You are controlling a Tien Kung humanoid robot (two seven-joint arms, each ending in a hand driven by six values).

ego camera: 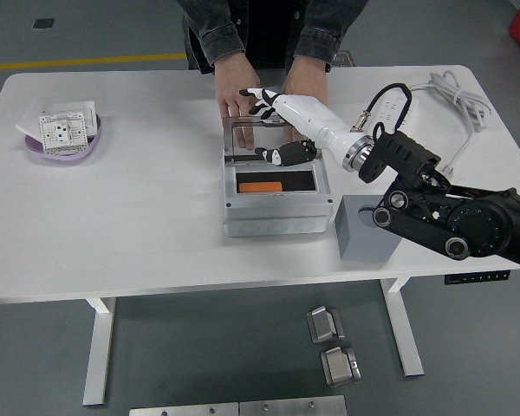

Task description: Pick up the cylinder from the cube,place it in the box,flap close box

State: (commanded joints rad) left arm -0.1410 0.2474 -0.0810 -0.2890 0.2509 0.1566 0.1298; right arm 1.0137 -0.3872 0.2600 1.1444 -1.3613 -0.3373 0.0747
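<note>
The orange cylinder (260, 186) lies inside the grey box (273, 212) in the middle of the table. The box's clear lid (273, 137) stands upright at its far edge. My right hand (258, 126), white with black tips, is above the box beside the lid. Its fingers (262, 97) are spread at the lid's top edge, the thumb is lower in front of the lid, and it holds nothing. The grey cube (362, 227) stands right of the box with a bare top. A person's two hands (236, 91) rest at the box's far side behind the lid.
A purple dish (62, 146) with a white socket plate sits at the far left. A white power strip (397, 106) and its cable (459, 94) lie at the back right, partly behind my right arm. The table's near edge runs just below the box and cube.
</note>
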